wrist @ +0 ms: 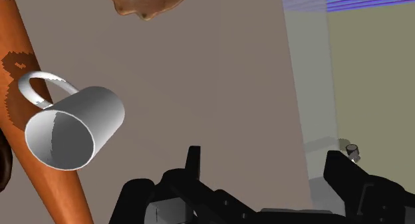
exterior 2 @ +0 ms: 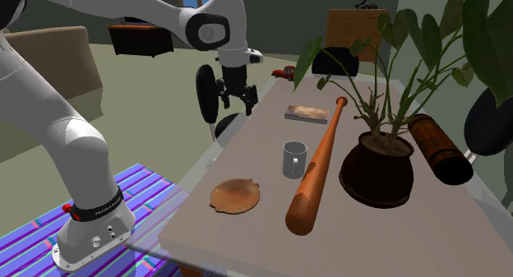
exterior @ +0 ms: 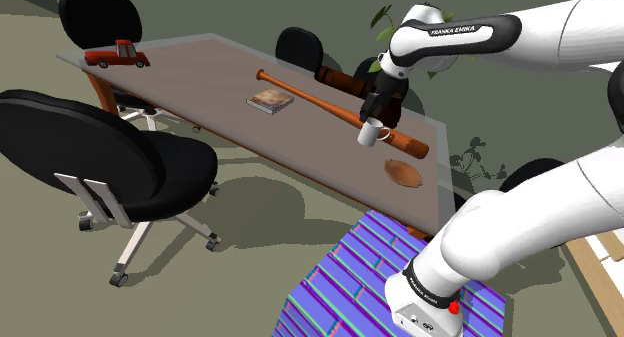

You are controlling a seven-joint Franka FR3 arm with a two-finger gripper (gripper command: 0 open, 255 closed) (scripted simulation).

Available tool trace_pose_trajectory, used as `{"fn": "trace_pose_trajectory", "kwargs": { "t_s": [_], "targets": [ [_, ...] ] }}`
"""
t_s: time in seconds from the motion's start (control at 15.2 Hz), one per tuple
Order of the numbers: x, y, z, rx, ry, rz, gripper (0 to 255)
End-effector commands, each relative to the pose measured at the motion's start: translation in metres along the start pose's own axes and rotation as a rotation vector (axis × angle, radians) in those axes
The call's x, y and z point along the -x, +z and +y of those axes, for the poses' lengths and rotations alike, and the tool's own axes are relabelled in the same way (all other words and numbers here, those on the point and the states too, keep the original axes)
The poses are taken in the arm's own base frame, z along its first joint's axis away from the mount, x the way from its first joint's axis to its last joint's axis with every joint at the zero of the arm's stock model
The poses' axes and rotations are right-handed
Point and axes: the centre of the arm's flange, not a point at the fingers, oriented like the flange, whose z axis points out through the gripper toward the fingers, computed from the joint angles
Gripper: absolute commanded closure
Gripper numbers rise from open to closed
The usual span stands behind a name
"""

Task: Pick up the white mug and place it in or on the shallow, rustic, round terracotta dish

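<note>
Table (exterior: 190, 80) carries a wooden baseball bat (exterior: 335, 107) lying diagonally, a book (exterior: 270, 100) just beside it, a red toy truck (exterior: 117, 55) at the far corner, a potted plant (exterior 2: 376, 170), a brown cylinder (exterior 2: 440, 148). Black office chair (exterior: 110, 150) stands alongside.

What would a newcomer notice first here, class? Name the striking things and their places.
A long orange-brown bat lies across the table, a pale mug upright beside it. The brown dish sits near the table's edge; the open black claw hangs above, clear of the mug.

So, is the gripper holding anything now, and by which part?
Nothing is held. The gripper has its jaws apart, and the mug stands on the table, away from them.
</note>
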Motion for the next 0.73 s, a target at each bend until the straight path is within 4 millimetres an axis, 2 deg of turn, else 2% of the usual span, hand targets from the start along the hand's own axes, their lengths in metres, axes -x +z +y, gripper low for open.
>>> {"fn": "trace_pose_trajectory", "kwargs": {
  "t_s": [0.0, 0.66],
  "targets": [
    [-0.003, 0.009, 0.026, 0.006, -0.001, -0.002, 0],
    [-0.03, 0.064, 0.14, 0.031, -0.003, -0.012, 0]
  ]
}}
